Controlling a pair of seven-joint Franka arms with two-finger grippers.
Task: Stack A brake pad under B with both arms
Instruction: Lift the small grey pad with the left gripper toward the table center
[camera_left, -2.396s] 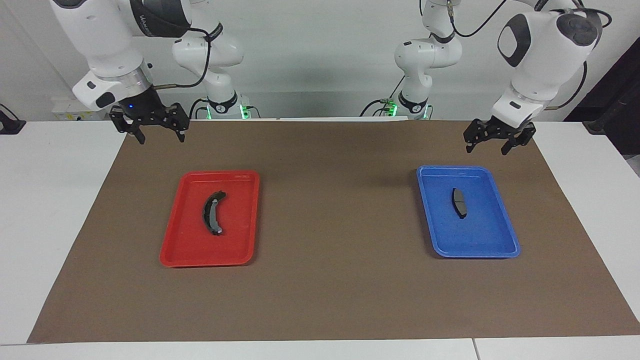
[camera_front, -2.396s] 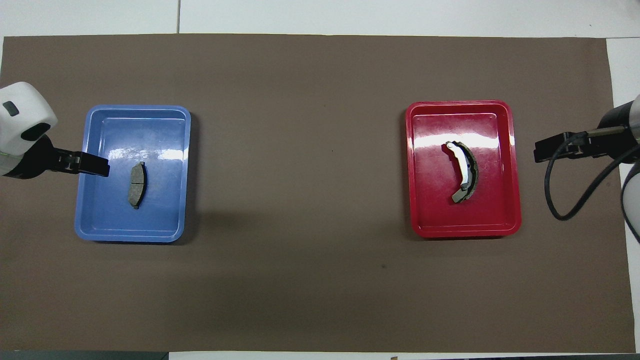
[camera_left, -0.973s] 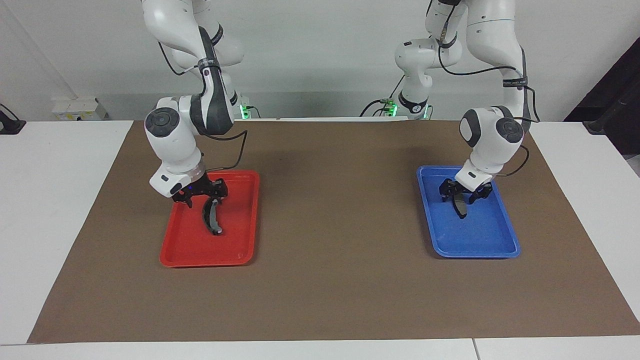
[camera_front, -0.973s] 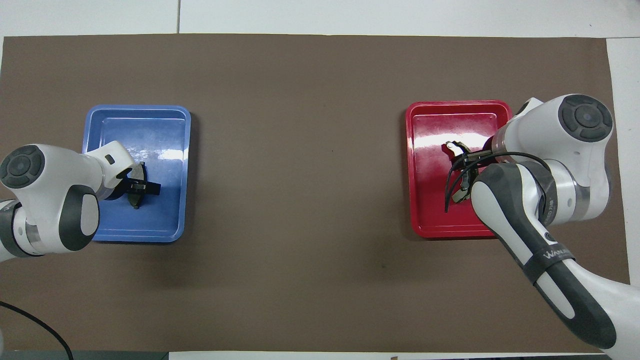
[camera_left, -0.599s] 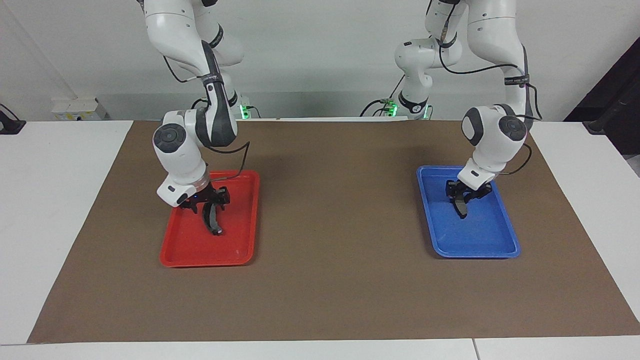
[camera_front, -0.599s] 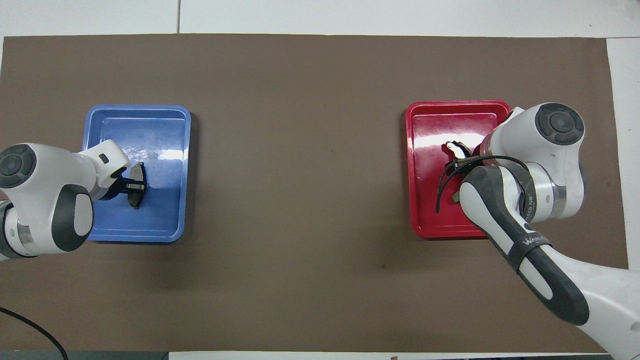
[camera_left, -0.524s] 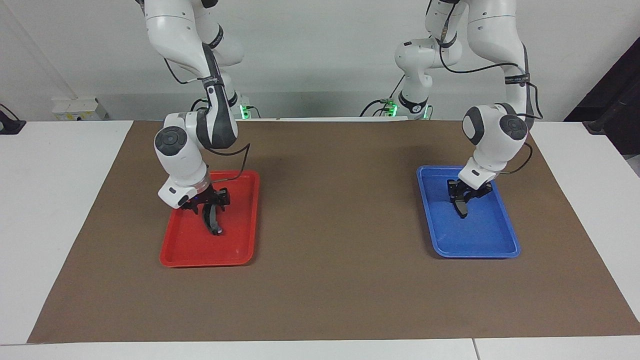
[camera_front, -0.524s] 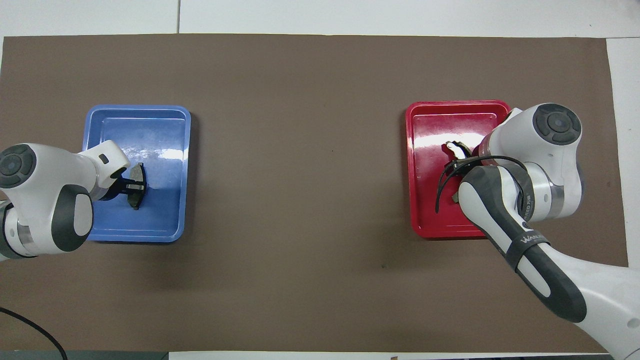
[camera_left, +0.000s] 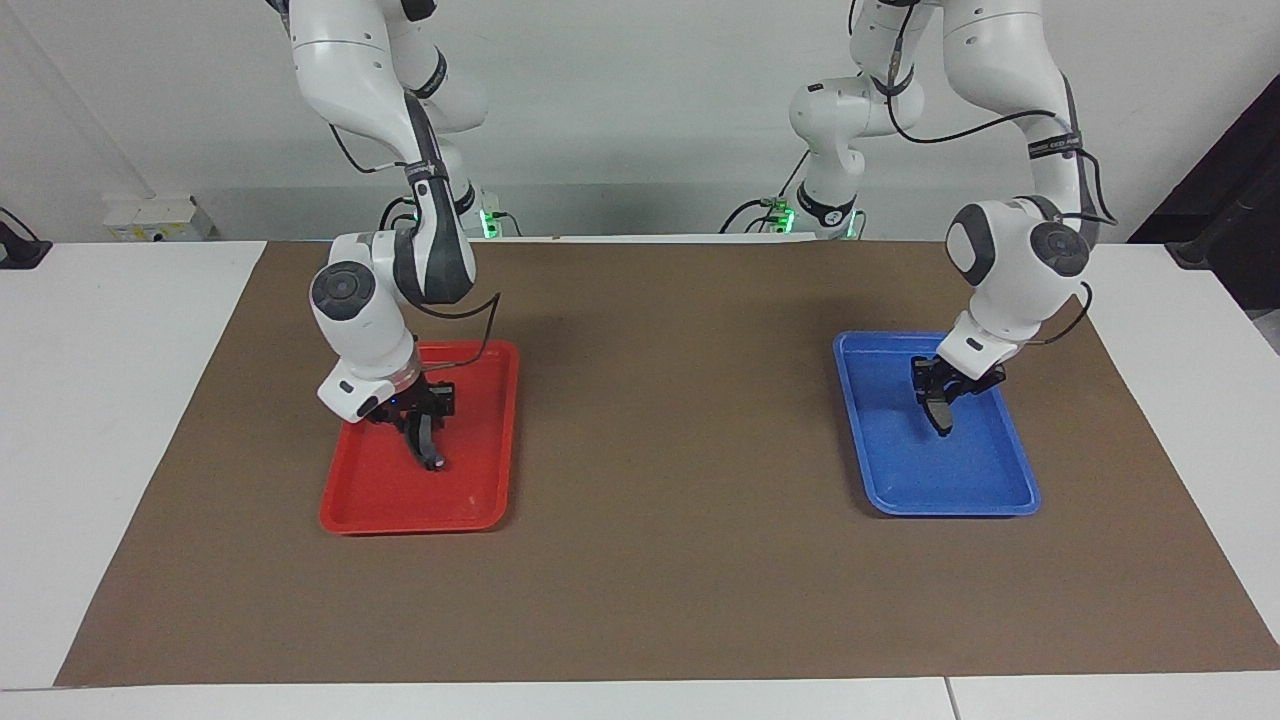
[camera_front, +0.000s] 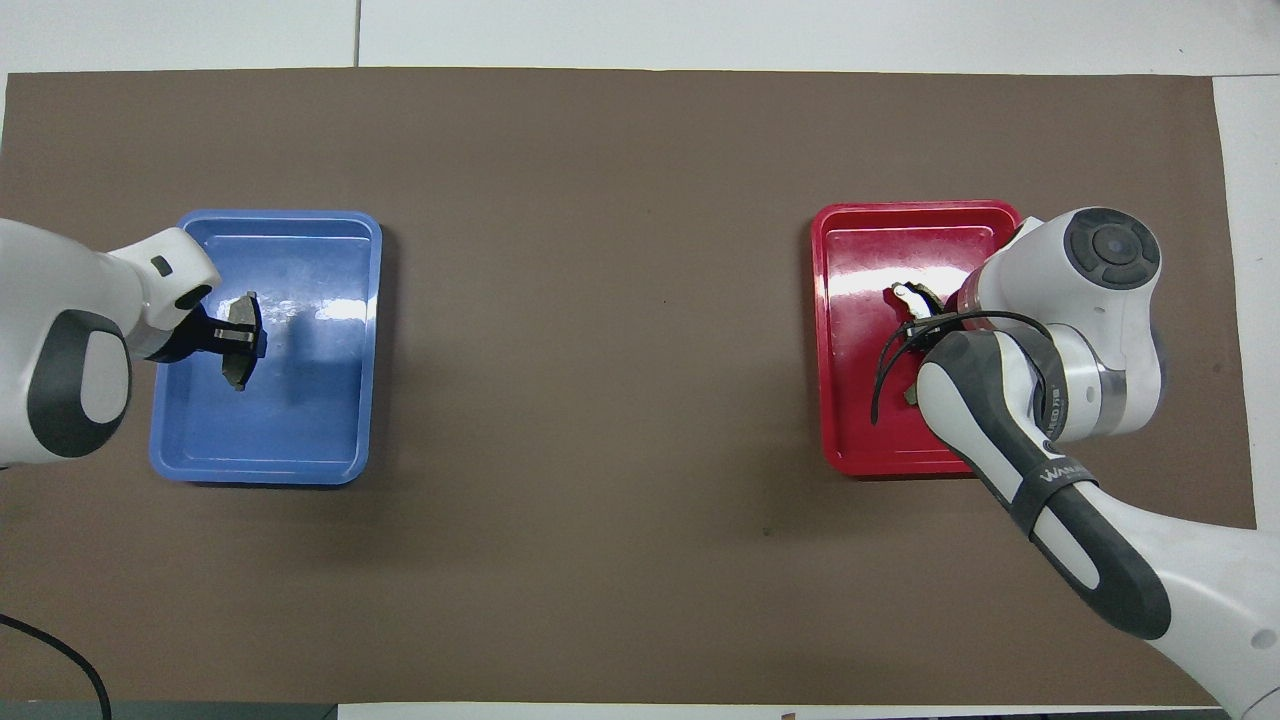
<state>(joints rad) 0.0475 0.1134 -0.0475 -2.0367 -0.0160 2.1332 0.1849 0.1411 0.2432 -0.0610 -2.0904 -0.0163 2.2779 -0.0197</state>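
The A brake pad (camera_left: 942, 415), short and dark, hangs in my left gripper (camera_left: 938, 398), which is shut on it a little above the blue tray (camera_left: 955, 508). In the overhead view the pad (camera_front: 238, 355) and the gripper (camera_front: 238, 335) sit over the tray (camera_front: 260, 475), on its left arm's side. B (camera_left: 432, 455), the black crescent pad with a light-grey strip, lies in the red tray (camera_left: 410, 522). My right gripper (camera_left: 422, 420) is down on it, closing on its middle. In the overhead view the right arm hides most of B (camera_front: 908, 295).
Both trays sit on a brown mat (camera_left: 660, 420) that covers most of the white table, the red tray (camera_front: 860, 465) toward the right arm's end. A broad stretch of mat lies between the trays.
Both arms came down into their trays, and the left gripper closed on its pad. My left gripper has since lifted the A brake pad off the blue tray's floor. B still rests in the red tray.
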